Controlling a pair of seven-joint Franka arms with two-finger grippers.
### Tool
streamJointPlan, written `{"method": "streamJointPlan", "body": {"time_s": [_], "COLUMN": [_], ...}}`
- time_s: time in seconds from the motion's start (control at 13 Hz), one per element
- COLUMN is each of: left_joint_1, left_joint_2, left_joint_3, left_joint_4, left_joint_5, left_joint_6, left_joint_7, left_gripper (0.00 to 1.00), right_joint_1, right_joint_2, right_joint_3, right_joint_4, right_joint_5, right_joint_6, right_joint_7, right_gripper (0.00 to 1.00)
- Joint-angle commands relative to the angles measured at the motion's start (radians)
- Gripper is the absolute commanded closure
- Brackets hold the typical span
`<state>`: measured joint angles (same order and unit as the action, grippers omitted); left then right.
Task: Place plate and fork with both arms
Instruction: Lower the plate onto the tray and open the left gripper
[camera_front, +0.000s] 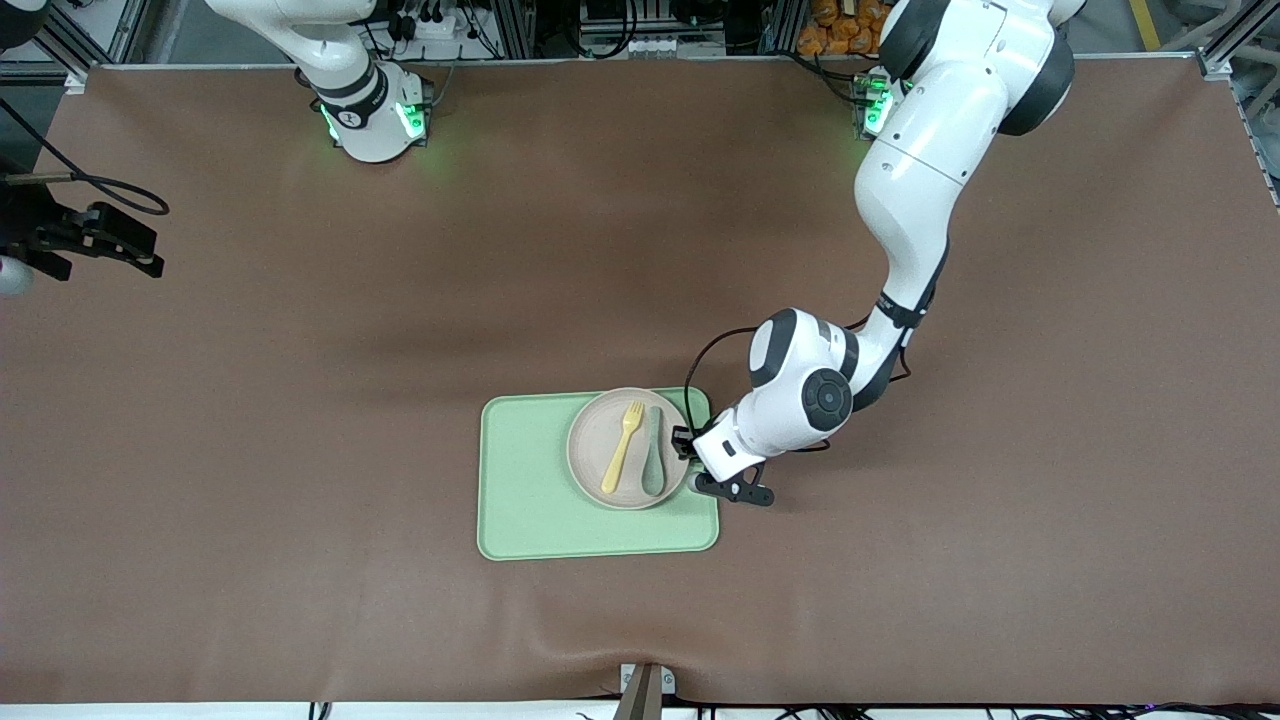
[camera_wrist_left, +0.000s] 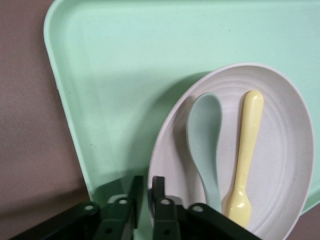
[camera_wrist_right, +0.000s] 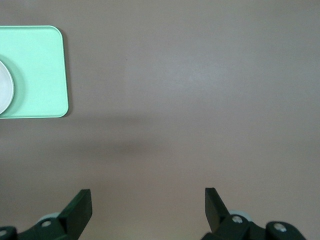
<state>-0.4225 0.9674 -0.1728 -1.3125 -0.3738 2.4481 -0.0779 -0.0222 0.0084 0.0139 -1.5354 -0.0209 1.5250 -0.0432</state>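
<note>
The off-white plate (camera_front: 600, 440) lies on the light-green tray (camera_front: 540, 500), at the tray's corner toward the left arm's end. The pale-yellow fork (camera_front: 622, 447) lies in the plate beside a grey-green spoon (camera_front: 653, 452). My left gripper (camera_front: 688, 448) is opening at the plate's rim. In the left wrist view its fingers (camera_wrist_left: 159, 186) stand slightly apart at the rim of the plate (camera_wrist_left: 285, 145), with the fork (camera_wrist_left: 246, 155) and spoon (camera_wrist_left: 205, 135) in it. My right gripper (camera_front: 110, 240) waits open and empty over bare table at the right arm's end, as the right wrist view (camera_wrist_right: 148, 200) shows.
The tray (camera_wrist_left: 125, 75) fills most of the left wrist view, and its corner (camera_wrist_right: 35, 70) shows in the right wrist view with the plate's edge (camera_wrist_right: 5, 87). Brown table mat lies all around. A small bracket (camera_front: 645, 685) sits at the table's near edge.
</note>
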Motion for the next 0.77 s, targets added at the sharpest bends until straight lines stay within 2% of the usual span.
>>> {"method": "streamJointPlan", "body": {"time_s": [0.0, 0.08, 0.15, 0.54, 0.69], "left_joint_1": [-0.016, -0.015, -0.015, 0.001, 0.001], "left_joint_2": [0.016, 0.008, -0.001, -0.1, -0.146], "left_joint_3": [0.019, 0.019, 0.018, 0.018, 0.018], "left_joint_4": [0.024, 0.022, 0.022, 0.013, 0.01], "left_joint_5": [-0.008, -0.008, -0.008, -0.005, -0.007], "left_joint_6": [0.032, 0.032, 0.032, 0.026, 0.02], "left_joint_7": [-0.002, -0.005, -0.008, -0.13, -0.187], "left_gripper": [0.16, 0.04, 0.0, 0.0, 0.0], "right_joint_1": [-0.028, -0.027, -0.027, -0.031, -0.036], "right_joint_2": [0.01, 0.01, 0.009, 0.012, 0.053], "right_joint_3": [0.02, 0.02, 0.02, 0.02, 0.02], "right_joint_4": [0.018, 0.018, 0.018, 0.021, 0.027], "right_joint_5": [-0.001, -0.001, -0.001, -0.001, 0.004], "right_joint_6": [-0.011, -0.009, -0.011, -0.005, 0.036], "right_joint_7": [0.011, 0.011, 0.011, 0.002, -0.001], "right_gripper": [0.0, 0.0, 0.0, 0.0, 0.0]}}
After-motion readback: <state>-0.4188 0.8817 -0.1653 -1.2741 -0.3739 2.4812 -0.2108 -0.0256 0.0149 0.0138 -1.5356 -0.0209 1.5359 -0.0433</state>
